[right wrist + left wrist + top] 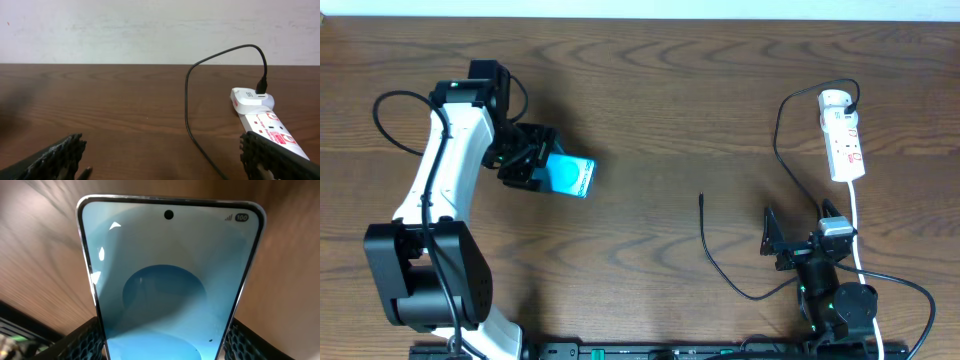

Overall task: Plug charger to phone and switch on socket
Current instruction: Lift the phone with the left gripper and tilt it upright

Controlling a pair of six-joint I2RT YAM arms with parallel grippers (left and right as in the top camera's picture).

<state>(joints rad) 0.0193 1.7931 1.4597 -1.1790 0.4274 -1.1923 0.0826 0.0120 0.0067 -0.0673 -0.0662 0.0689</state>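
Observation:
The phone (572, 177) shows a cyan screen at the table's left. My left gripper (532, 165) is shut on its lower end. In the left wrist view the phone (170, 275) fills the frame, and a black finger (80, 340) presses on each long edge. The socket (844, 135), a white strip with red switches, lies at the far right. The charger's plug (853, 100) sits in its far end. The black cable loops down, and its connector tip (701, 198) lies loose mid-table. My right gripper (798, 243) stands open near the front, right of the tip, holding nothing. The cable (187, 107) and socket (262, 117) lie ahead of it.
The socket's white cord (855, 215) runs down past my right arm's base (840, 305). My left arm (440, 190) stretches from its base at the front left. A pale wall (150, 30) rises behind the table's far edge.

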